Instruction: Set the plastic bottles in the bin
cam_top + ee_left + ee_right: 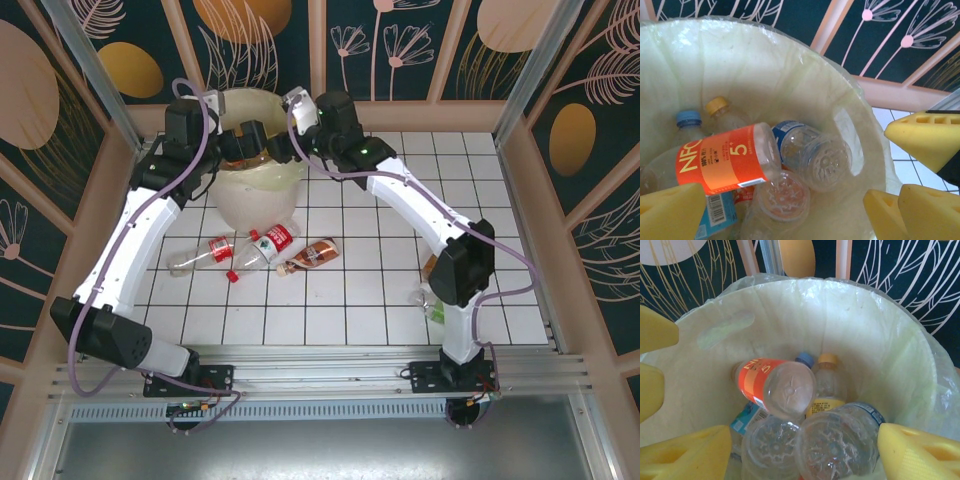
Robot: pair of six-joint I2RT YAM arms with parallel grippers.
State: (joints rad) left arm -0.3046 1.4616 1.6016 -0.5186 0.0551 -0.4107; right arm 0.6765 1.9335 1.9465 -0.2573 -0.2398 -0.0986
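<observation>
Left gripper (785,200) hangs over the mouth of the bin (790,65), its yellow fingers (670,210) spread wide with nothing held between them. The right gripper (805,435) hangs over the same opening, likewise wide and empty. Below them, inside the pale liner bag (900,355), plastic bottles lie heaped: an orange-labelled bottle (725,160) lies tilted on top, a clear blue-labelled bottle (812,155) touches it with its base turned to the camera, and behind them a blue cap (688,118) and a yellow cap (717,105) stand side by side. In the top view the bin stands left of centre in the upper part of the frame, on the white tiled table (380,300), with both arms reaching over its rim. Just below it in the frame three more bottles lie on their sides in a close row: a clear one with a red label (205,255), a red-labelled one (268,243) and a brown one (312,255). Another bottle (428,300), greenish and partly hidden, lies beside the right arm at lower right.
</observation>
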